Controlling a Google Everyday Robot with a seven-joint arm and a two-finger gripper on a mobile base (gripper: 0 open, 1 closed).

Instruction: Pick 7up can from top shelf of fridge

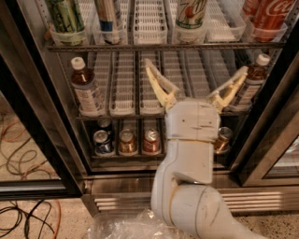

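Camera view: white can (191, 16) above hand (195, 66)

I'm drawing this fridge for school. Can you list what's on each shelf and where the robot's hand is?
top shelf: 7up can, Coca-Cola can at right, dark green can at left
middle shelf: brown bottles, one at each end
bottom shelf: small cans
hand: open, before the middle shelf, below the 7up can, holding nothing

Off-white rounded arm (187, 205), boxy wrist housing (192, 119) with small dark screws, two cream tapered jaws atop it, mid-frame
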